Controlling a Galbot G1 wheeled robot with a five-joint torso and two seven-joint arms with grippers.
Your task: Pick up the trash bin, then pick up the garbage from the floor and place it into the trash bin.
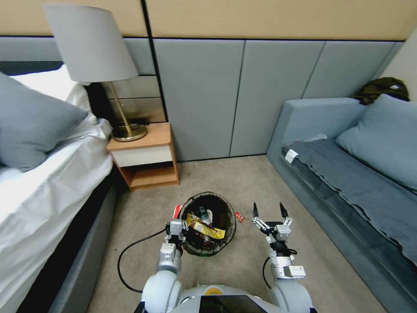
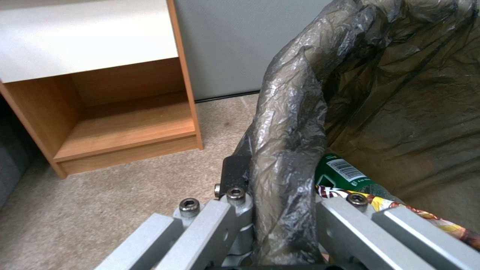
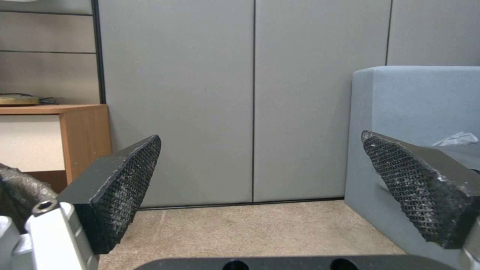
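Note:
The trash bin [image 1: 230, 218], lined with a dark bag, is just ahead of me over the carpet. My left gripper [image 1: 177, 231] is shut on its near left rim; in the left wrist view the left gripper [image 2: 280, 195] pinches the crumpled liner [image 2: 390, 93]. Inside lie a yellow snack wrapper [image 1: 205, 229] and a green bottle [image 2: 342, 172]. A small red wrapper [image 1: 239, 216] lies on the floor right of the bin. A red-and-white piece [image 1: 176, 211] shows at the bin's left side. My right gripper [image 1: 269, 208] hangs open right of the wrapper, its pads [image 3: 130, 187] wide apart.
A wooden nightstand [image 1: 147, 161] with a brass lamp [image 1: 126, 130] stands against the wall ahead left. The bed [image 1: 47, 182] runs along the left and a grey sofa [image 1: 347, 174] along the right. A black cable [image 1: 126, 261] loops on the carpet near my left arm.

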